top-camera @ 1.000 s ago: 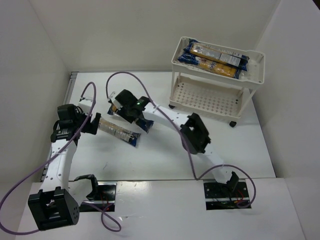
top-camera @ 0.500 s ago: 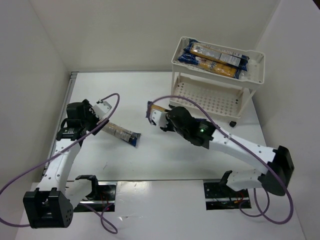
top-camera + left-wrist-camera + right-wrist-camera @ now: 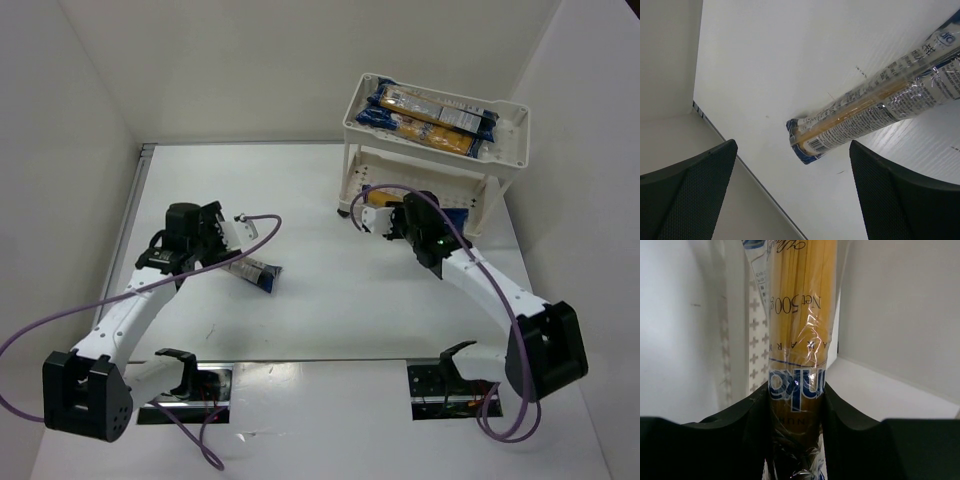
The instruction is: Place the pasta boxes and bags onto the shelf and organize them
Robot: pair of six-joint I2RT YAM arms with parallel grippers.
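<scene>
My right gripper (image 3: 398, 220) is shut on a pasta bag (image 3: 797, 355) with yellow spaghetti and a blue label. It holds the bag at the front of the cream-white shelf (image 3: 505, 160), and the bag's far blue end (image 3: 455, 214) reaches over the lower tray (image 3: 756, 335). The top tray holds other pasta packs (image 3: 430, 112). Another pasta pack (image 3: 255, 270) lies on the table. My left gripper (image 3: 218, 238) hovers open over its left end. In the left wrist view the pack (image 3: 875, 107) lies beyond the open gripper (image 3: 795, 197), untouched.
White walls close in the table on the left, back and right. The shelf stands on black wheels (image 3: 465, 247) at the back right corner. Purple cables (image 3: 60, 330) loop off both arms. The table's left edge has a grey strip (image 3: 740, 160).
My right arm has carried its pasta bag from the table's middle rightward to the shelf's lower tier. My left arm has swung right, over the pack lying on the table.
</scene>
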